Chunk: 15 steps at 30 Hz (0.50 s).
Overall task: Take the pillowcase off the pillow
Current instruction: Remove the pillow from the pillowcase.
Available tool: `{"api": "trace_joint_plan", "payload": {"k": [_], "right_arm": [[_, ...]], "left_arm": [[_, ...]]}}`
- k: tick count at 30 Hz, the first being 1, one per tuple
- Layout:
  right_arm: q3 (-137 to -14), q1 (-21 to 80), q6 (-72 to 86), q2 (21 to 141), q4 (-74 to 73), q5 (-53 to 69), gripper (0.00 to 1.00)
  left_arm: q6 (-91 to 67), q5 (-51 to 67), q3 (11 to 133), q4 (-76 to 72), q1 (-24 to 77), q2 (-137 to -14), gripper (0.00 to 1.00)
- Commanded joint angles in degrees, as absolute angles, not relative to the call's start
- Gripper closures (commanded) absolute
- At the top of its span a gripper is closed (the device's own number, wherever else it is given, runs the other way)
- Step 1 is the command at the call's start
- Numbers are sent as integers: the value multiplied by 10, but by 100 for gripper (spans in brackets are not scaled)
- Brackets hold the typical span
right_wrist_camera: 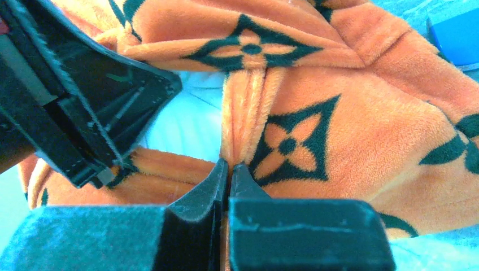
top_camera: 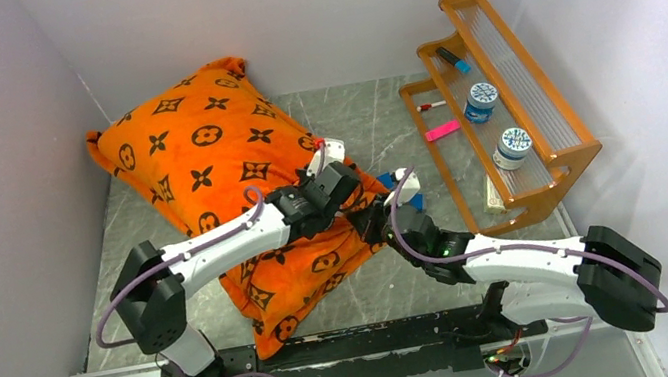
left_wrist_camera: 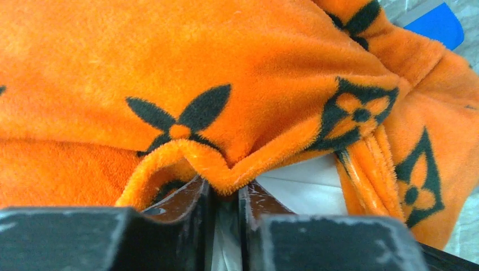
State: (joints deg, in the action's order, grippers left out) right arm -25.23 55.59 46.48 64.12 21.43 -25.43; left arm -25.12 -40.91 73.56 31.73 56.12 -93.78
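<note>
Top external view: the pillowcase [top_camera: 204, 158] lies aslant on the grey worktop [top_camera: 398, 107]. Its long axis runs from the far left corner toward the near middle, and its open, ruffled end faces right, where both arms meet. The left arm reaches across the cover from the left.

In the left wrist view, the left pincer [left_wrist_camera: 226, 195] has its fingers almost together, pinching a fold of the orange hem. The white pillow [left_wrist_camera: 299, 189] shows just behind that fold, inside the opening.

In the right wrist view, the right pincer [right_wrist_camera: 229, 169] is pressed together on a bunched pleat of the same hem, with the other pincer close on its left.

A small blue object [top_camera: 410, 201] lies on the worktop just beside the opening. Farther right stands an orange rack [top_camera: 549, 165] holding two white jars [top_camera: 481, 101], a blue marker [top_camera: 452, 59] and a pink piece [top_camera: 441, 131], well apart from the fabric.
</note>
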Motion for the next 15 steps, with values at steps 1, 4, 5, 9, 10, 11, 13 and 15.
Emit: {"api": "trace_joint_plan", "payload": {"k": [1,4,5,9,10,11,13,15], "right_arm": [[-248,558,462,636,98,-285,100],[-249,555,468,630,70,-312,100],[-248,553,472,627,59,-322,100],[-242,544,476,605,27,-355,100],[-244,541,480,602,14,-362,100],[-245,536,483,601,-5,-368,100],[-248,526,486,600,-27,-373,100],[-246,521,475,600,-22,-357,100]], "left_arm": [[-253,-434,704,363,551,-928,91],[-249,-441,696,367,542,-912,95],[-247,-441,692,365,538,-905,95],[-238,-429,677,355,515,-876,95],[-235,-427,673,353,507,-869,95],[-230,-424,672,351,498,-864,95],[-222,-414,670,350,481,-853,95],[-215,-409,671,349,468,-842,95]]}}
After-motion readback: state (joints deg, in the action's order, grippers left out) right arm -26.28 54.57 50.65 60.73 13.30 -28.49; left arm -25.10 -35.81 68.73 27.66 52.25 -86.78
